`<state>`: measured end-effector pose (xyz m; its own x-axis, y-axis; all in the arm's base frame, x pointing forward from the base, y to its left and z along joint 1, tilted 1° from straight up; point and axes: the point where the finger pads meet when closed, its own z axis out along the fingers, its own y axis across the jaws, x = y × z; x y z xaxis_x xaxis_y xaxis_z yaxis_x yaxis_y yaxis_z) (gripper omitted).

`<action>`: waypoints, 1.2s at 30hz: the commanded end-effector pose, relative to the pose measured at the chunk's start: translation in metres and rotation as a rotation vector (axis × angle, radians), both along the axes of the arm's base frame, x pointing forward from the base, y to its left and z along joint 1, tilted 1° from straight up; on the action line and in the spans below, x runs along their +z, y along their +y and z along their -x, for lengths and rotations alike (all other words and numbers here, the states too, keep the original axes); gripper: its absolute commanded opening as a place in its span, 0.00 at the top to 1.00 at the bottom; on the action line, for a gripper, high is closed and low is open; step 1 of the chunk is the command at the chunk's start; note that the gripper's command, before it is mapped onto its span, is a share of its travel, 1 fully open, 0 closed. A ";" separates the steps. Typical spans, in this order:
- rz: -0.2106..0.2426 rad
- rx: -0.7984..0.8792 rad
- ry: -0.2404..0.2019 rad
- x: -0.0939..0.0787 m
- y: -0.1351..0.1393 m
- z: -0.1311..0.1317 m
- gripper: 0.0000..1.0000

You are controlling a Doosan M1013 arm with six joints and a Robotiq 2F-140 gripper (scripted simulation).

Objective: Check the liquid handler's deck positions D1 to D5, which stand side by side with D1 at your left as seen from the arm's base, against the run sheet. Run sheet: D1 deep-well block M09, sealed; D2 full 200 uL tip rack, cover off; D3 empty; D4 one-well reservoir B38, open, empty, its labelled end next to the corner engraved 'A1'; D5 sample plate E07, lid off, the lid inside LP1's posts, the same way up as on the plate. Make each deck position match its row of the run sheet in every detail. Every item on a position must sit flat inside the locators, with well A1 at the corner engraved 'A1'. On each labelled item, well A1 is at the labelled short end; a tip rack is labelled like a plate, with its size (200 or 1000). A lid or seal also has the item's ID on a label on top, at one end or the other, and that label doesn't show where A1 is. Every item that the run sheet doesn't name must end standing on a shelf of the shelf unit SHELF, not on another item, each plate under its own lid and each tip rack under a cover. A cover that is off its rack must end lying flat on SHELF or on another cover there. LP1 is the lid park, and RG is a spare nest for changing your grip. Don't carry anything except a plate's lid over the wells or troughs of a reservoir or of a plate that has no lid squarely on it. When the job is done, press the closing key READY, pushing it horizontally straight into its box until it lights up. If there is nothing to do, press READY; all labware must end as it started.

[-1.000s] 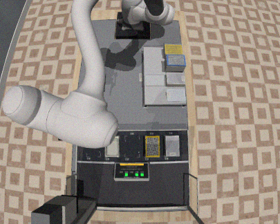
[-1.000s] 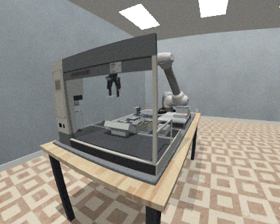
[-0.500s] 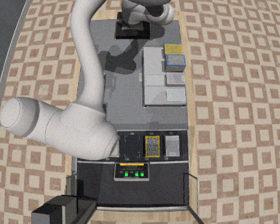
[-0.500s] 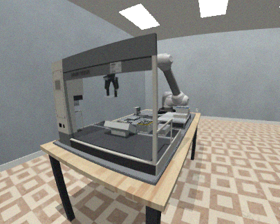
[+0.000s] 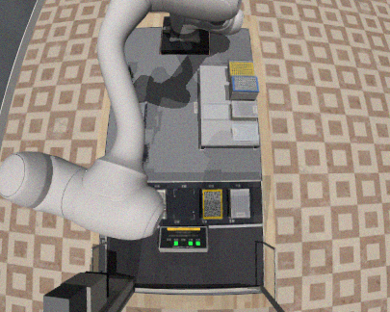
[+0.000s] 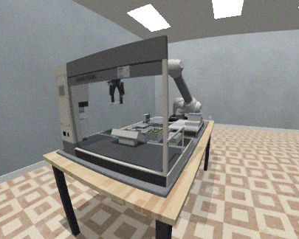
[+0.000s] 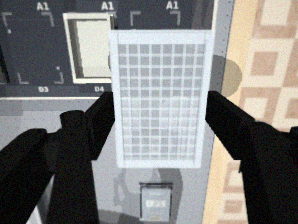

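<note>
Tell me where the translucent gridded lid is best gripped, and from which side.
Across its two long edges, from above. The lid is a flat rectangle, and its short span fits between the fingers. The gripper already holds it that way: one finger on each long side, near mid-length, so it hangs level.

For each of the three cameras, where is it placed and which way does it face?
Top: overhead, looking straight down at the dark deck; the white arm crosses it.
Exterior: beside the wooden table, looking through the grey handler frame toward the arm's base.
Wrist: on the arm, looking down past black fingers shut on a translucent gridded plate lid.
Top and wrist share the deck positions.
</note>
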<state>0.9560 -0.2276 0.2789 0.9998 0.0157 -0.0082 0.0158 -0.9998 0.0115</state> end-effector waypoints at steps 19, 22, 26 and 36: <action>0.000 -0.002 0.007 -0.004 0.000 -0.045 0.90; 0.000 -0.002 0.007 -0.004 0.000 -0.045 0.90; 0.000 -0.002 0.007 -0.004 0.000 -0.045 0.90; 0.000 -0.002 0.006 -0.005 -0.001 -0.045 0.90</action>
